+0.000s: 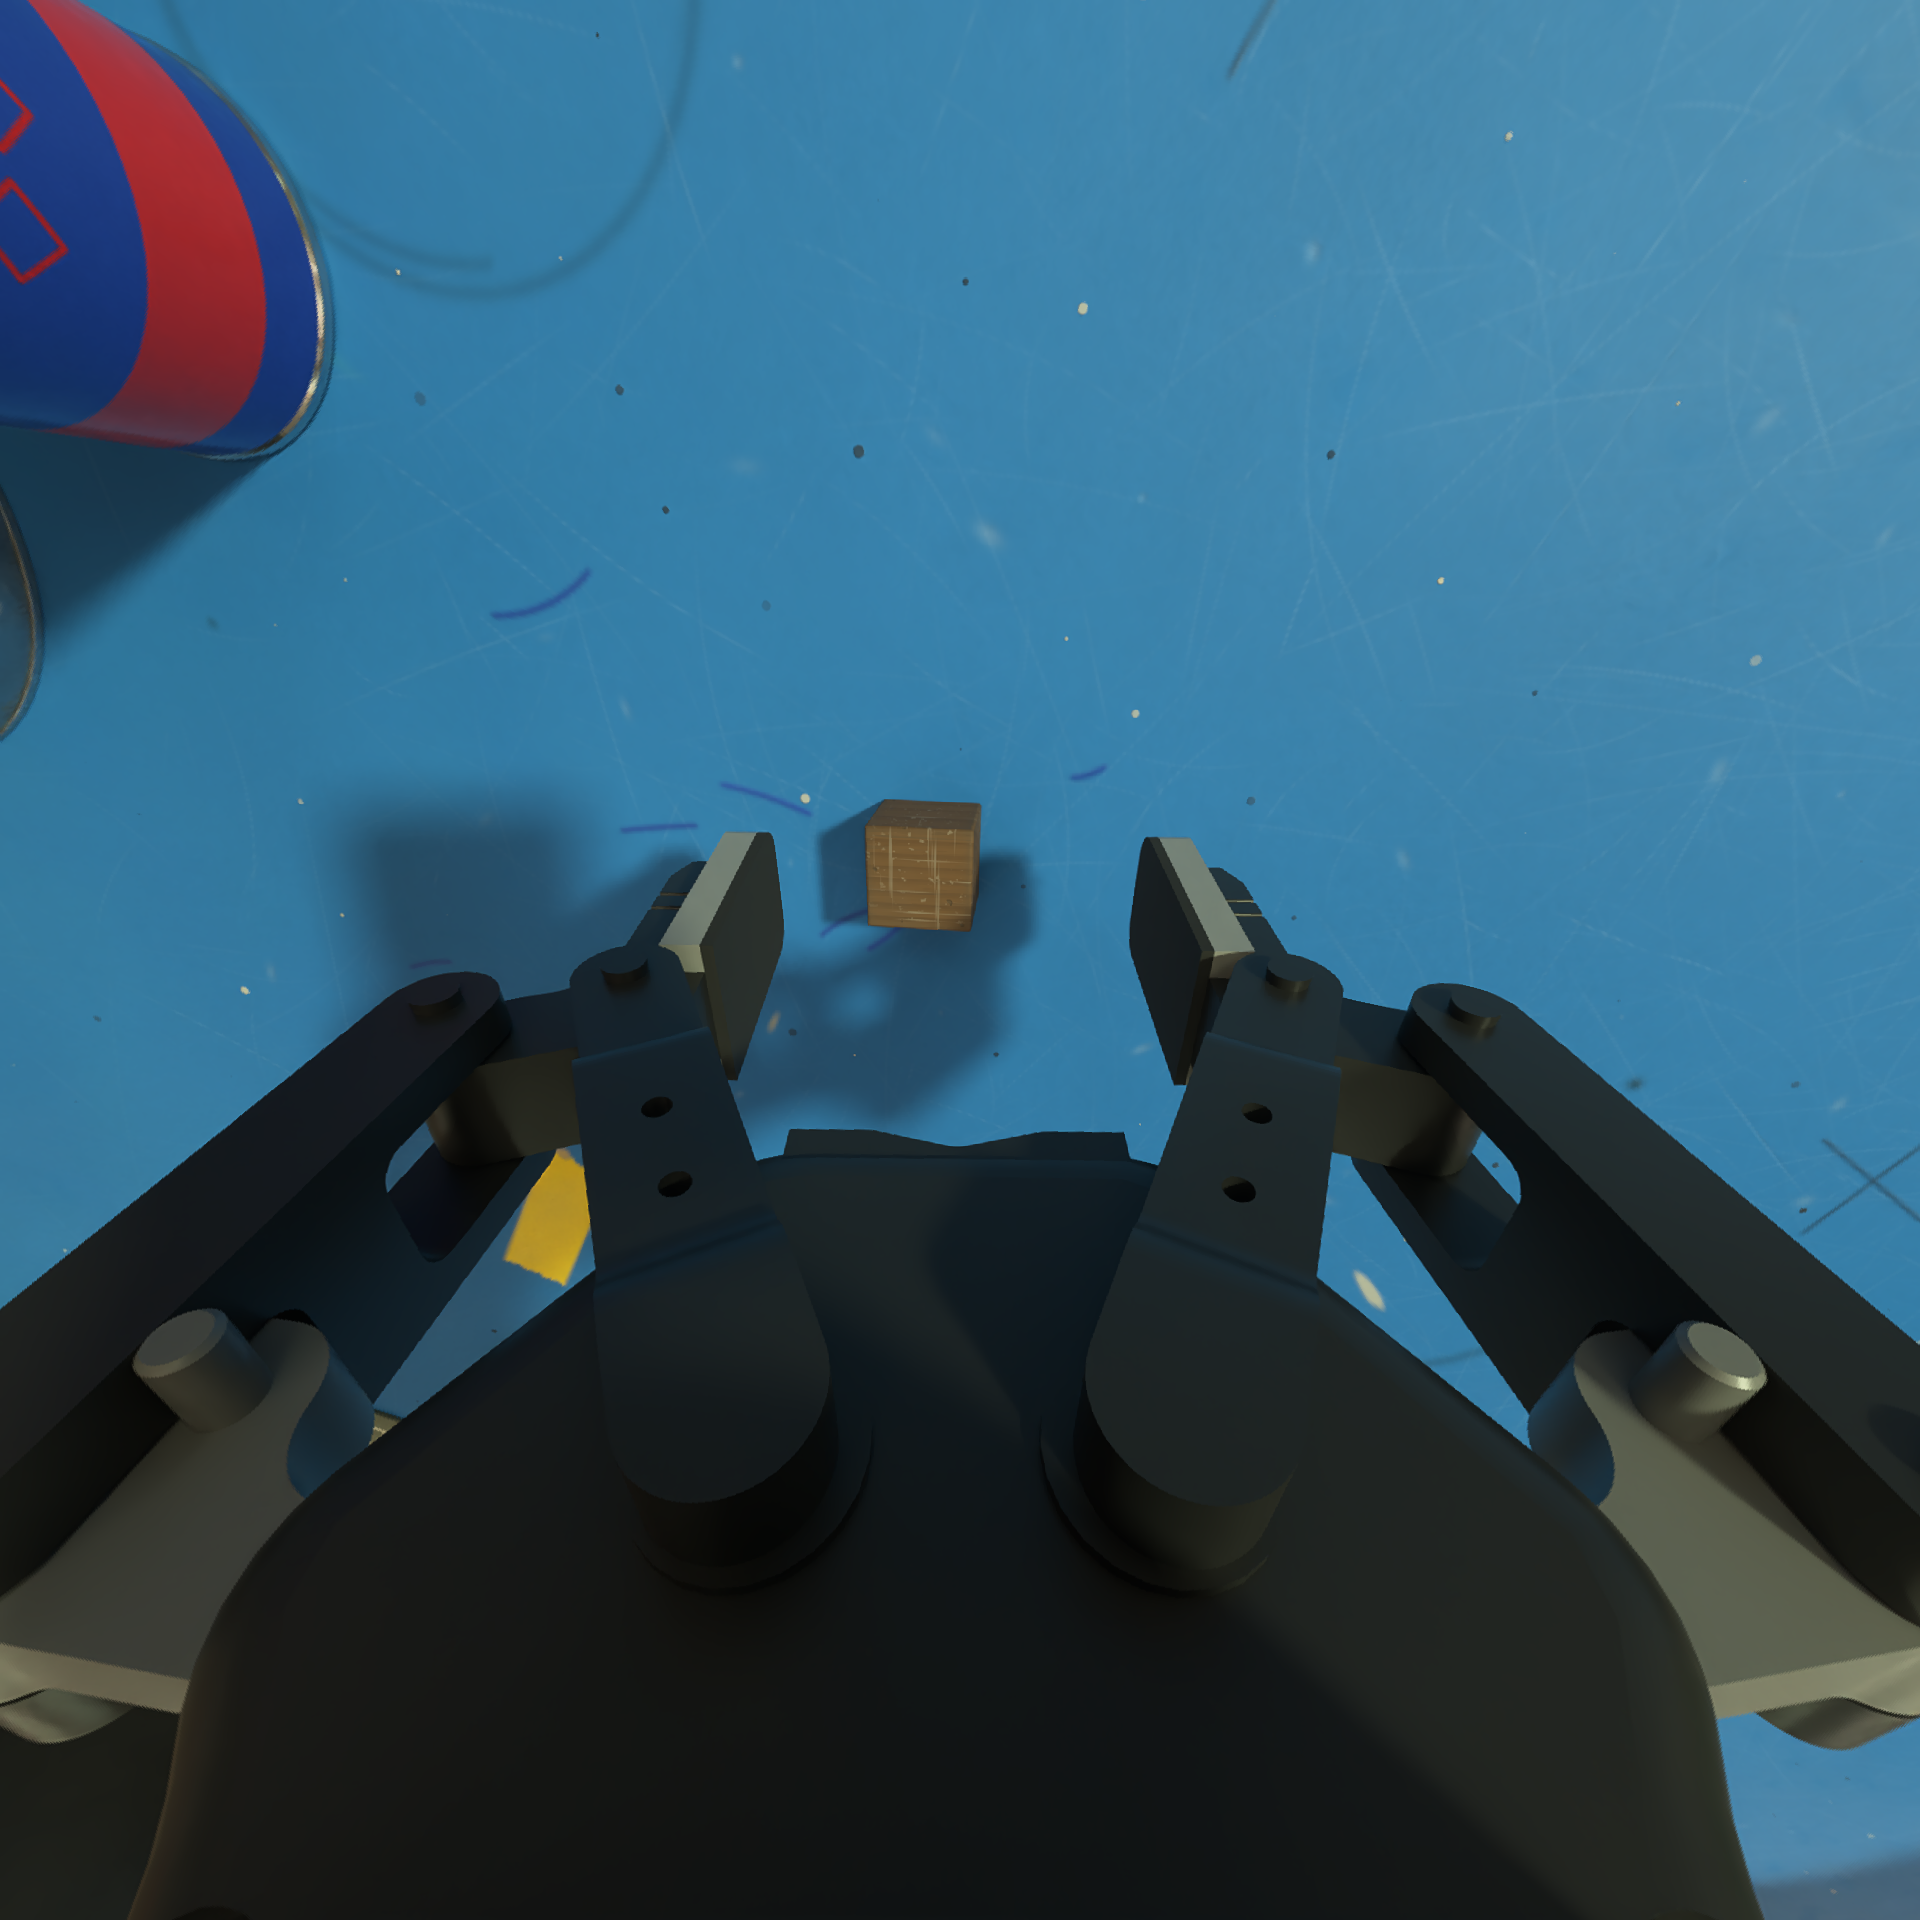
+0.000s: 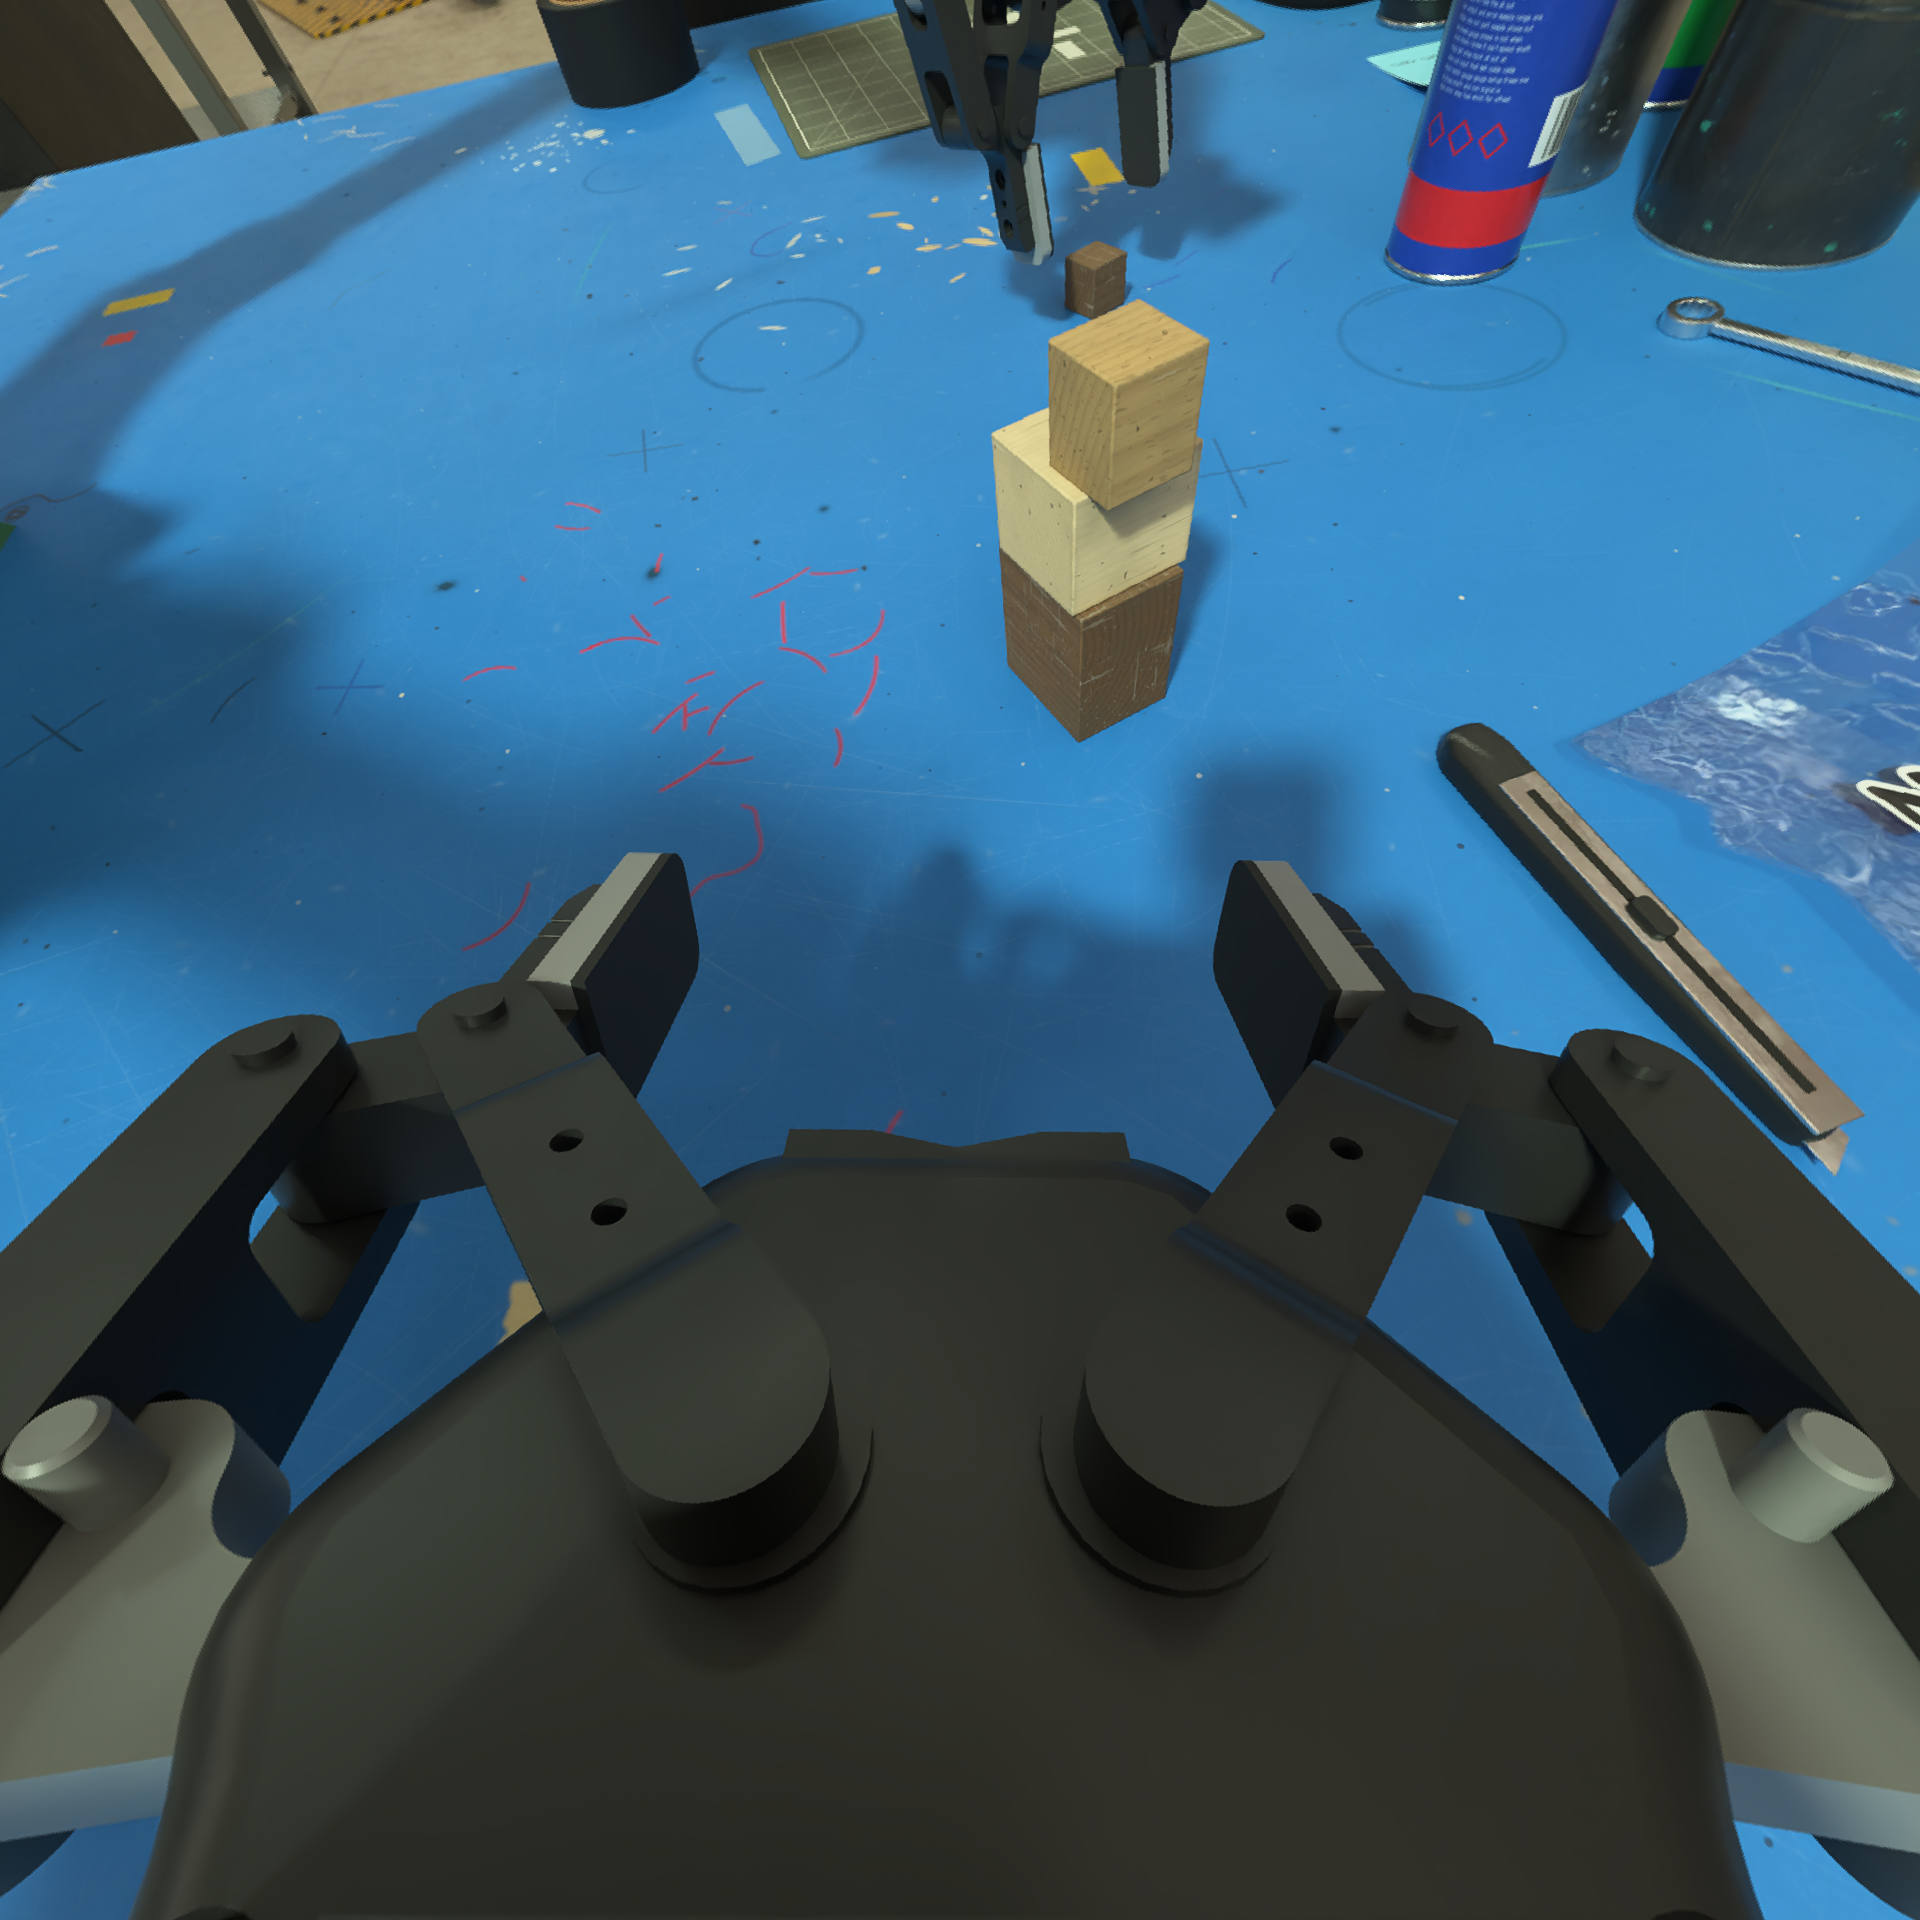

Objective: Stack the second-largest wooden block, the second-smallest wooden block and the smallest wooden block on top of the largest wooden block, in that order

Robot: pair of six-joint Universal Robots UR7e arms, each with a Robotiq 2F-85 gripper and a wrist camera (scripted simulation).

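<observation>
In the right wrist view a stack of three wooden blocks stands on the blue table: a dark brown block [image 2: 1091, 649] at the bottom, a cream block [image 2: 1081, 520] on it, a tan block [image 2: 1127, 400] on top. The smallest block [image 2: 1095, 278], dark brown, sits alone on the table behind the stack. It also shows in the left wrist view [image 1: 923, 864], just beyond the fingertips. My left gripper [image 1: 956, 914] is open and hovers above it; it also shows far off in the right wrist view [image 2: 1091, 197]. My right gripper [image 2: 954, 935] is open and empty, well short of the stack.
A red and blue can [image 2: 1475, 156] [image 1: 156, 229] and dark jars [image 2: 1787, 125] stand at the far right. A wrench [image 2: 1787, 343], a utility knife [image 2: 1652, 945] and a blue plastic bag [image 2: 1797, 727] lie on the right. A green cutting mat [image 2: 862, 83] lies at the back.
</observation>
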